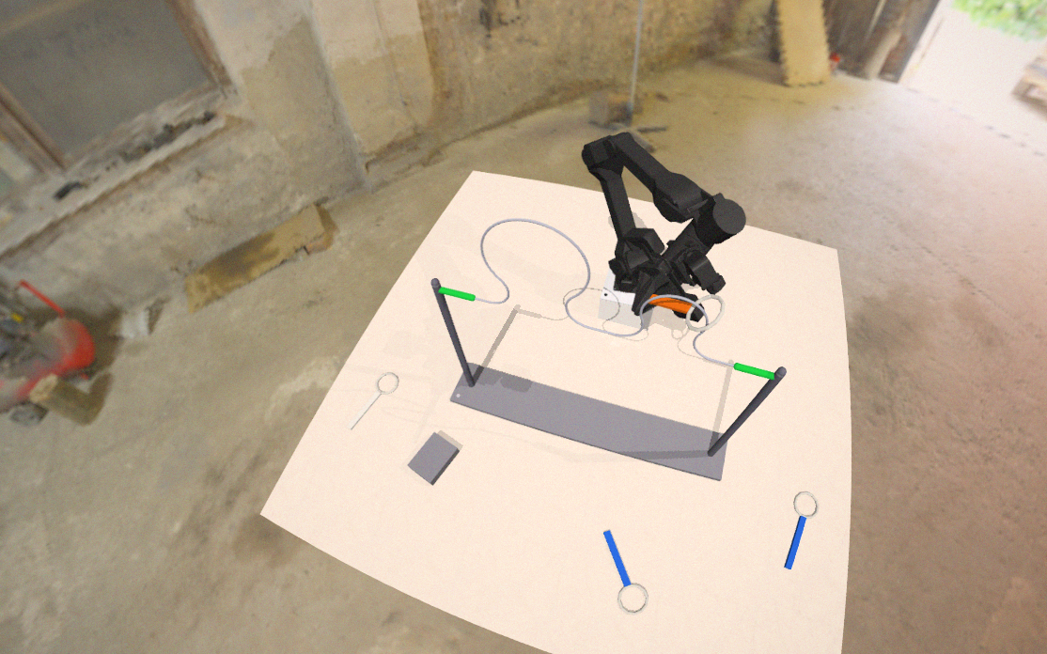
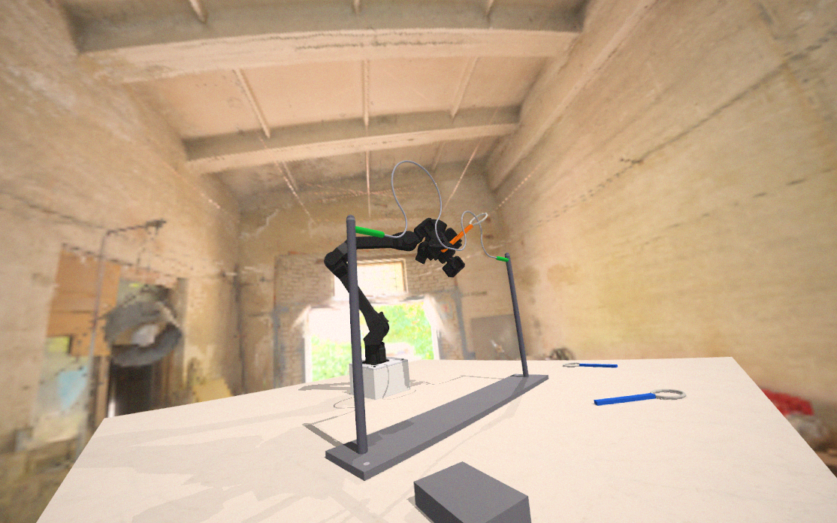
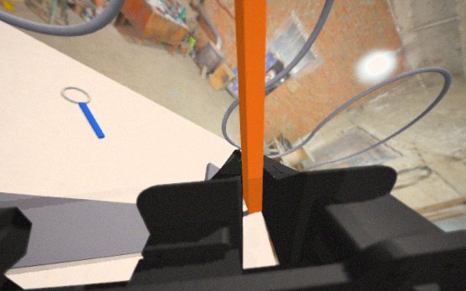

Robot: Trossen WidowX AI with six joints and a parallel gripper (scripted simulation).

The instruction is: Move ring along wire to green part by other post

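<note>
My gripper (image 3: 243, 154) is shut on the orange handle (image 1: 671, 304) (image 2: 460, 237) (image 3: 252, 104). The pale ring (image 1: 720, 305) (image 2: 486, 216) is at the smaller hump of the grey wire (image 1: 535, 219) (image 2: 439, 194) (image 3: 450, 79), on the side towards the right post (image 1: 745, 412) (image 2: 517, 318). The wire seems to pass through the ring; whether they touch cannot be told. The handle points left in the top view and slopes down-left in the exterior view. One green part (image 1: 754, 371) (image 2: 502, 258) is by that post, the other (image 1: 456, 293) (image 2: 368, 231) by the left post (image 1: 453, 333) (image 2: 355, 324). The ring is outside the wrist view.
The wire's tall loop stands towards the left post. A grey base plate (image 1: 592, 413) (image 2: 441, 418) (image 3: 87, 226) carries both posts. A grey block (image 1: 433, 458) (image 2: 470, 494), a white-handled ring (image 1: 366, 410) and two blue-handled rings (image 1: 617, 556) (image 1: 795, 542) lie on the table.
</note>
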